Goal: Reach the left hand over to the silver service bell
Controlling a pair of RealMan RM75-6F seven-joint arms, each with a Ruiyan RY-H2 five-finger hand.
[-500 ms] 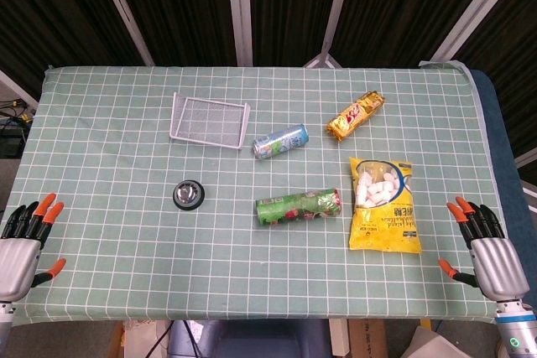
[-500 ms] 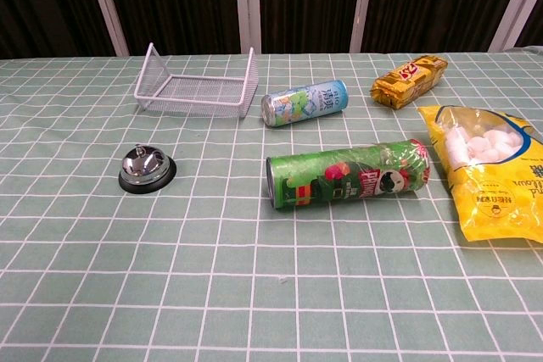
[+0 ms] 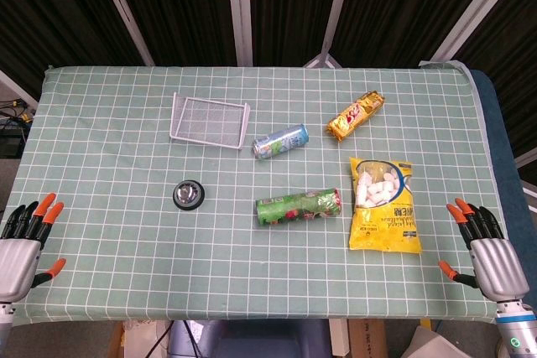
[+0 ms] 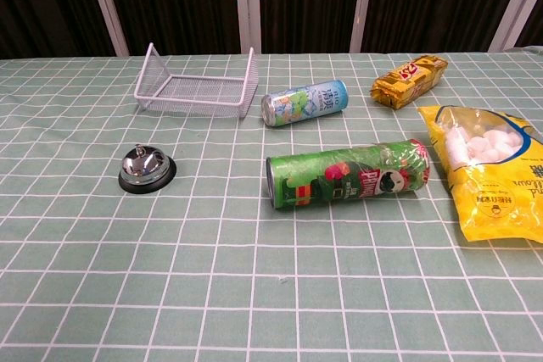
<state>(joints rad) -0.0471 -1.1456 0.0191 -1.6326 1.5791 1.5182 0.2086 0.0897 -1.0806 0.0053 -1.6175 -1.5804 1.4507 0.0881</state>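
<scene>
The silver service bell [image 3: 189, 194] on its black base stands on the left half of the checked green tablecloth, also seen in the chest view as the bell [image 4: 146, 168]. My left hand [image 3: 23, 247] hovers at the table's front left corner, far left of the bell, fingers apart and holding nothing. At the front right corner my right hand [image 3: 487, 256] is likewise spread and empty. Neither hand shows in the chest view.
A white wire basket [image 3: 210, 121] sits behind the bell. A drink can [image 3: 280, 142] and a green chip tube [image 3: 299, 207] lie on their sides mid-table. A gold snack pack [image 3: 355, 115] and a yellow marshmallow bag [image 3: 385, 204] lie to the right.
</scene>
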